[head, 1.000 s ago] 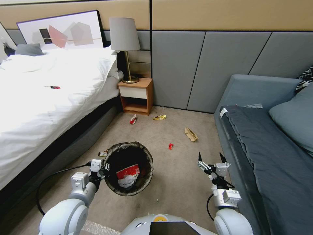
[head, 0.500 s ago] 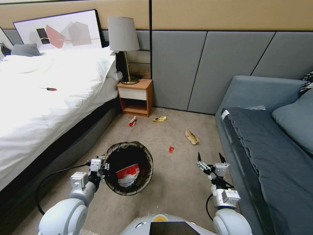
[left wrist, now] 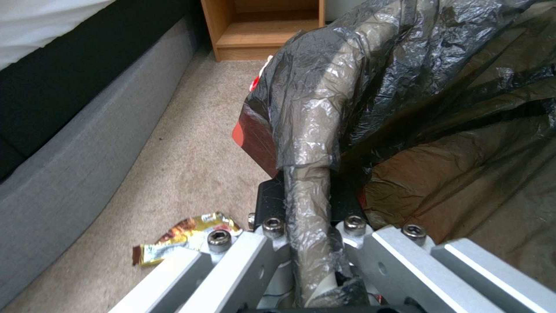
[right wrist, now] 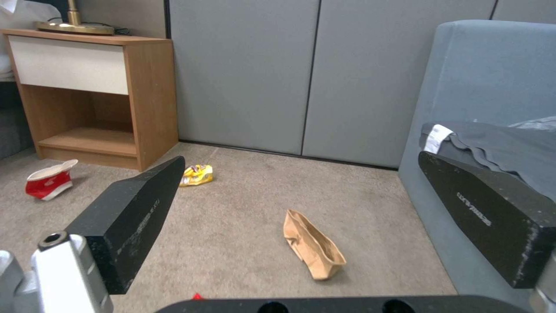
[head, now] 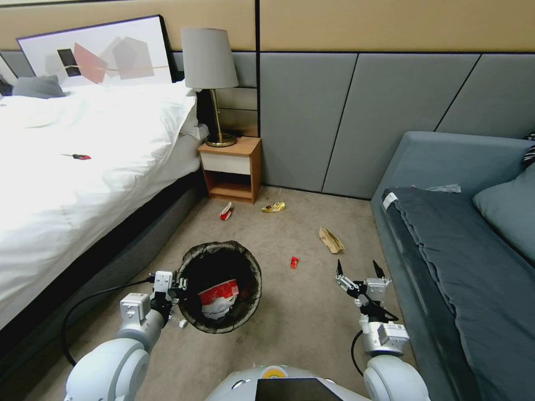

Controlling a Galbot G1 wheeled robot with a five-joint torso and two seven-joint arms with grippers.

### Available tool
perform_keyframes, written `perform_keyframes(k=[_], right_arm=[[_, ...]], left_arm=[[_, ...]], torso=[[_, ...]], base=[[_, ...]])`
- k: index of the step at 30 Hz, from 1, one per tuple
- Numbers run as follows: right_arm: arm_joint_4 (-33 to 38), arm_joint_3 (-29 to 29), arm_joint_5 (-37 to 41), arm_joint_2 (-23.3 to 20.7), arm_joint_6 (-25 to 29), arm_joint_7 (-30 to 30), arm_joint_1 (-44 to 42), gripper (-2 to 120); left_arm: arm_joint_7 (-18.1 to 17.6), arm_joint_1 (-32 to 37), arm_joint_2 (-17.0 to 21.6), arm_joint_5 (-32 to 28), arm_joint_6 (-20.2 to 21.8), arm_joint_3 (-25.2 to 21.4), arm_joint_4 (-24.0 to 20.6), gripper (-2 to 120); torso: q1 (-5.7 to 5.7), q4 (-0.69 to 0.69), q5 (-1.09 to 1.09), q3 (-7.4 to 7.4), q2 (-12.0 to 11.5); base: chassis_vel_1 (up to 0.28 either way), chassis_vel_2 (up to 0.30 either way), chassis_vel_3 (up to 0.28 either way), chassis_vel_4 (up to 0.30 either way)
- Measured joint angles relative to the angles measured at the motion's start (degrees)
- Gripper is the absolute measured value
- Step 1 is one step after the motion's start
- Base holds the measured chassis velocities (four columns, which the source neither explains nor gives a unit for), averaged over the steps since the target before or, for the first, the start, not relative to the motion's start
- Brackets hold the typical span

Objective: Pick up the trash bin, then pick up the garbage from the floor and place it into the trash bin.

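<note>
Left claw [head: 177, 285] is clamped on the bag-covered rim of the trash bin [head: 220, 287], pinching it from the side so the mouth stays up and open, handy for drops. A flat red package and a crumpled white piece of trash sit inside already. Right claw [head: 358, 272] is spread wide and empty, pointing ahead at the tan paper bag [right wrist: 312, 244] lying on the floor [head: 301, 312] just beyond its tips, probably next in line. A red scrap [head: 293, 262] lies between the two claws, and a snack wrapper [left wrist: 184, 237] sits right by the left one.
</note>
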Motion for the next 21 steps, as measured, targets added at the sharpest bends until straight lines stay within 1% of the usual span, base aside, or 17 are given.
perform_keyframes(k=[21], right_arm=[[-0.4,-0.5,0.0,-0.2,-0.1,0.0,0.4,100]], left_arm=[[0.0,-0.1,0.0,-0.1,0.0,-0.2,-0.1,1]], torso=[[0.00,0.00,0.00,0.00,0.0]], base=[[-0.089,0.090,0.093,-0.087]])
